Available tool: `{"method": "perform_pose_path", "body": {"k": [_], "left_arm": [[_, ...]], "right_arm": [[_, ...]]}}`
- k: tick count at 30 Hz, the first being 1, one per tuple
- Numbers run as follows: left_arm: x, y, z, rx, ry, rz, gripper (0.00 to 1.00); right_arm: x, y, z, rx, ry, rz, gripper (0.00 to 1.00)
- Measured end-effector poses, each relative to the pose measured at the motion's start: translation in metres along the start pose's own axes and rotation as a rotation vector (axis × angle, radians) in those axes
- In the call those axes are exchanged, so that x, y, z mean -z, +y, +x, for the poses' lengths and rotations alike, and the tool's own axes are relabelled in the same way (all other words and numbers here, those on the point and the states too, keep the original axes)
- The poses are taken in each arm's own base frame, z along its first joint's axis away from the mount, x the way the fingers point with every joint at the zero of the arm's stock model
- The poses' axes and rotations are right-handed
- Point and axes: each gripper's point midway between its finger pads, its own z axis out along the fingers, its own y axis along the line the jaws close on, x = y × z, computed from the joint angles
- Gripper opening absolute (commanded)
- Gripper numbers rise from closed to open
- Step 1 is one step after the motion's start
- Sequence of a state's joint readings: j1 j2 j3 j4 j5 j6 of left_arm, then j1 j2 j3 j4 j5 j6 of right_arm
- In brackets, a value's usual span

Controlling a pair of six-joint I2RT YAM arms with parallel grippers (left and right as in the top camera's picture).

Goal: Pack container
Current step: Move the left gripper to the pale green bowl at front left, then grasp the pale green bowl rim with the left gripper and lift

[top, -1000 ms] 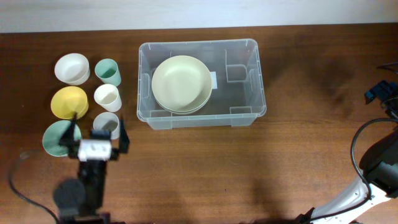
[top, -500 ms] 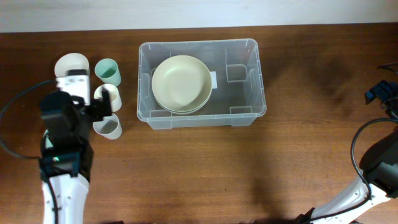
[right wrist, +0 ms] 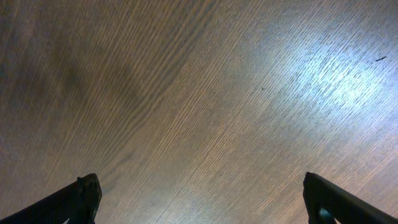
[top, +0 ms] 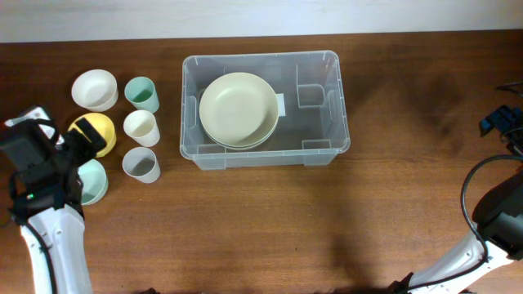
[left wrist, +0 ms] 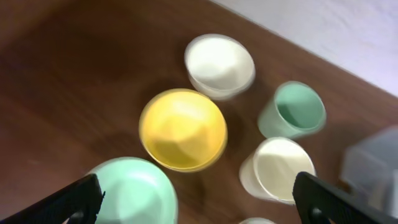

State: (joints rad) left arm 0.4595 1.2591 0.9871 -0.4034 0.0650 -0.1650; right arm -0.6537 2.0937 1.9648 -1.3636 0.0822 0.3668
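container (top: 260, 56): we see it mid-table (top: 327, 229), toward the back edge — cream plate (top: 239, 109) in its left half
left gripper (left wrist: 198, 202): released, jaws wide, empty — above the yellow bowl (left wrist: 183, 129) and green bowl (left wrist: 134, 190)
right gripper (right wrist: 199, 186): released, over bare wood

Left wrist view blurred throughout. Green bowl (left wrist: 134, 190) cut by bottom edge, container (left wrist: 373, 165) by right edge. Overhead: left arm (top: 41, 175) partly hides yellow bowl (top: 100, 129).

lab: robot arm (top: 53, 245), wood table (top: 270, 220)
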Motion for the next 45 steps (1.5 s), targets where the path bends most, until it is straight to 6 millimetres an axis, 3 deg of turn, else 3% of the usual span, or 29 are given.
{"method": "perform_pose_path", "body": {"k": [4, 8, 13, 21, 28, 33, 39, 45], "left_arm": [[-0.009, 0.004, 0.013, 0.037, 0.054, -0.015, 1.0], [-0.014, 0.04, 0.043, 0.228, 0.157, -0.208, 1.0], [-0.017, 0.069, 0.056, 0.353, 0.179, -0.339, 1.0], [-0.011, 0.083, 0.07, 0.413, 0.212, -0.431, 1.0], [-0.029, 0.082, 0.085, 0.484, 0.259, -0.434, 1.0], [-0.028, 0.081, 0.092, 0.521, 0.284, -0.435, 1.0], [-0.017, 0.099, 0.129, 0.678, 0.401, -0.562, 1.0], [-0.025, 0.12, 0.154, 0.779, 0.469, -0.652, 1.0]], "right_arm": [[0.0, 0.0, 0.0, 0.0, 0.0, 0.0, 0.99], [0.0, 0.0, 0.0, 0.0, 0.0, 0.0, 0.99], [0.0, 0.0, 0.0, 0.0, 0.0, 0.0, 0.99], [0.0, 0.0, 0.0, 0.001, 0.0, 0.0, 0.99], [0.0, 0.0, 0.0, 0.0, 0.0, 0.0, 0.99], [0.0, 0.0, 0.0, 0.0, 0.0, 0.0, 0.99], [0.0, 0.0, 0.0, 0.0, 0.0, 0.0, 0.99], [0.0, 0.0, 0.0, 0.0, 0.0, 0.0, 0.99]]}}
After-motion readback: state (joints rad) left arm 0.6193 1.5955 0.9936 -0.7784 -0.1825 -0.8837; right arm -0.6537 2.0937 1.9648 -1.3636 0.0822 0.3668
